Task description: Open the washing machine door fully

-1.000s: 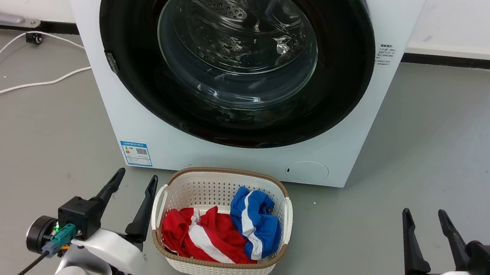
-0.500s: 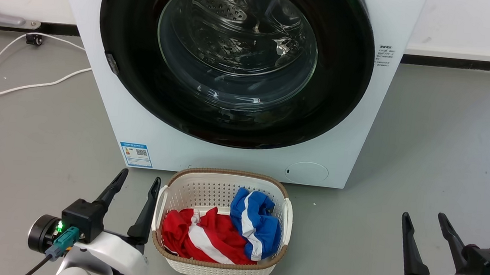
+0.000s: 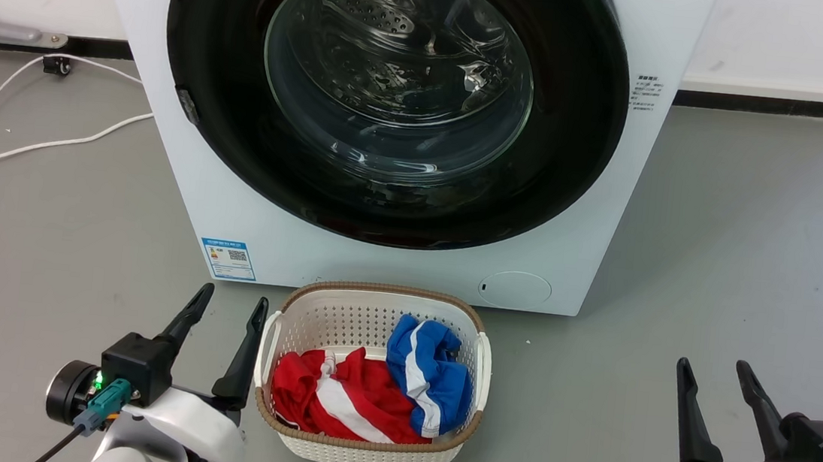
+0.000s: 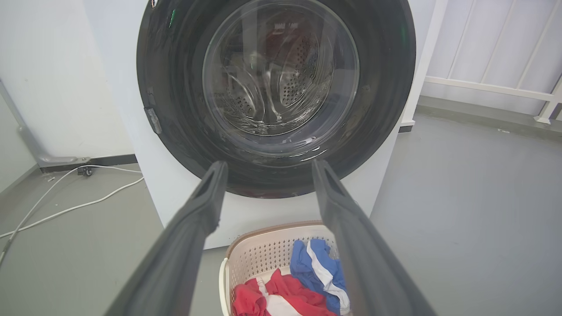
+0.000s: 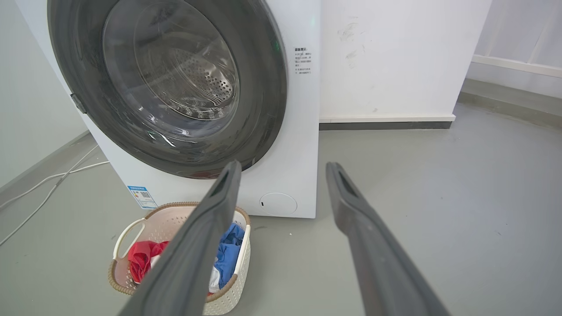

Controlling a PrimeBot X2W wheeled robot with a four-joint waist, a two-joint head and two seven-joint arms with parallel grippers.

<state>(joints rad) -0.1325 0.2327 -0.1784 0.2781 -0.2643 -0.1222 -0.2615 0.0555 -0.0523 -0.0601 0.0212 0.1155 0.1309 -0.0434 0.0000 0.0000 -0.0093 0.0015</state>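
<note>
One white washing machine (image 3: 378, 265), standing on the grey floor (image 3: 743, 240) against the wall. One round black door (image 3: 394, 101) on its front, closed, lying flat against the machine and spanning nearly its whole width. One bulging glass window at the door's centre, with one perforated steel drum (image 3: 392, 40) seen through it. One small grey catch (image 3: 187, 105) on the door's left edge. Low on the front, one blue label (image 3: 228, 258) at the left and one round flap (image 3: 515, 288) at the right.

One white basket (image 3: 364, 449) on the floor just before the machine, holding two garments: one red garment (image 3: 335, 397) with a white stripe, one blue garment (image 3: 428, 376) with a white stripe, touching each other. Two white cables (image 3: 50, 143) trailing over the floor to the machine's left.

Two claws, each with two dark fingers. Left claw (image 3: 233, 295) released, fingers spread, grasping nothing, just beside the basket's left handle. Right claw (image 3: 713, 363) likewise released and empty, well apart from the basket on its right. Both low, clear of the door.
</note>
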